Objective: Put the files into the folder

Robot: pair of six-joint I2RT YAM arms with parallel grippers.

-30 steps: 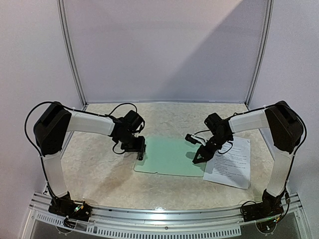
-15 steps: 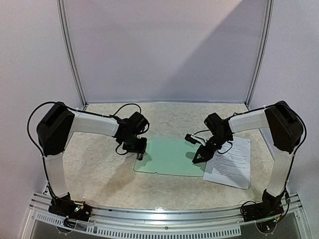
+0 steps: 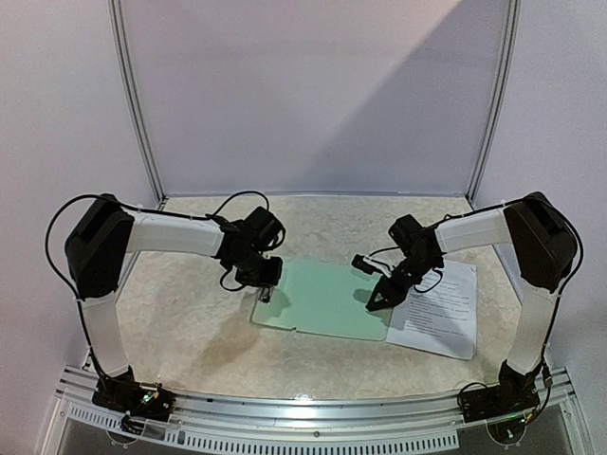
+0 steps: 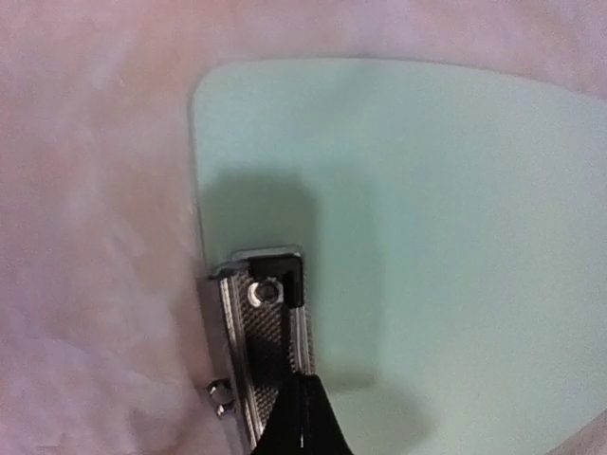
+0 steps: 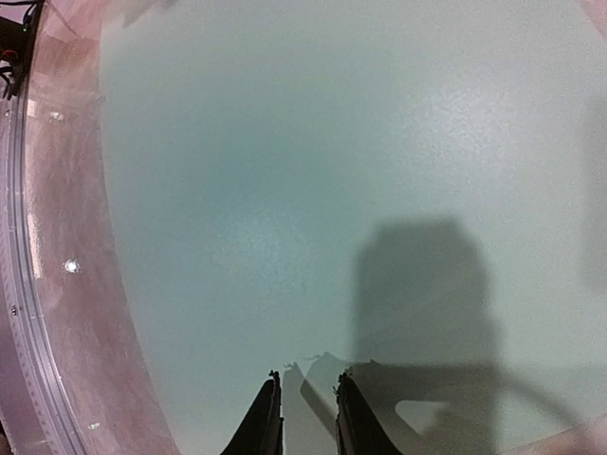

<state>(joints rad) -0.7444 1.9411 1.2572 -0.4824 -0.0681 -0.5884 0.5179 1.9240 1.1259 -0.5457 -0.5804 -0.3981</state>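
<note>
While folder lies on mottled table, left gripper is closed, right gripper ajar.

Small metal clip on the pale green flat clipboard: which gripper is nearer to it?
Left. The left gripper, closed, is at the clip on the clipboard's left edge; the right gripper is at the opposite edge, beside the white printed sheets.

- A pale, marbled beige worktop spreads across the booth.
- A plain white back panel stands behind it, framed by 2 slim metal posts.
- A soft diagonal shadow darkens the panel's lower right.
- A ribbed aluminium rail runs along the near edge.
</note>
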